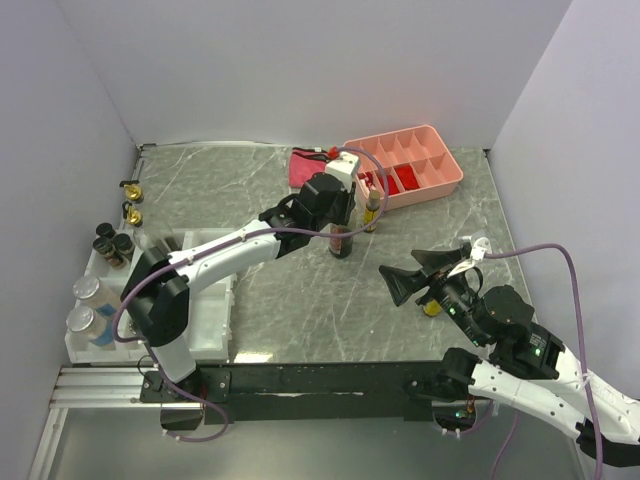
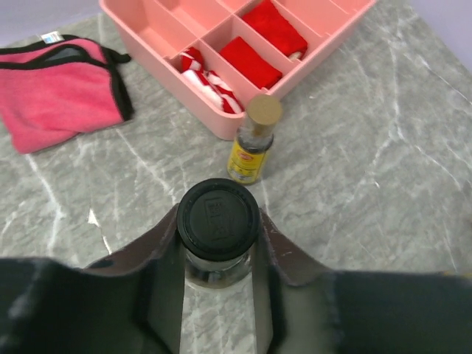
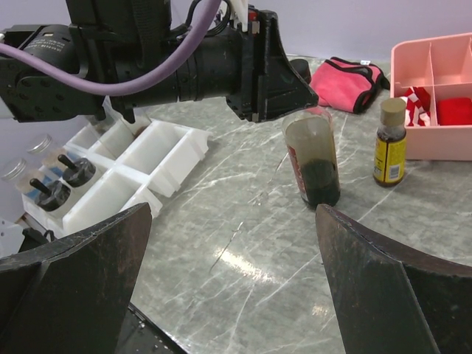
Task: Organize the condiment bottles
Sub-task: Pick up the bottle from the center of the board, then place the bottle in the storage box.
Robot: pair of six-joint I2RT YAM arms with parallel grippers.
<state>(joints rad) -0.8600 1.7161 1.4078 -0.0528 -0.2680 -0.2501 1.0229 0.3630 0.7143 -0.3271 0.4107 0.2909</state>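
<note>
My left hand clasps the black-capped dark-sauce glass bottle; some jars sit in the white tray, several remain.

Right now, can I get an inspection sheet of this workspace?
Surface: grey marble table.
Job's things: dark bottle and yellow bottle upright by the pink tray; jars in the white organizer; two gold-topped bottles beyond it.
Clutter: pink tray holding red items; pink pouch.
Grippers: left gripper shut on dark bottle's cap; right gripper open, empty.
Cables: purple cable on each arm.
Surroundings: plain walls on three sides.
</note>
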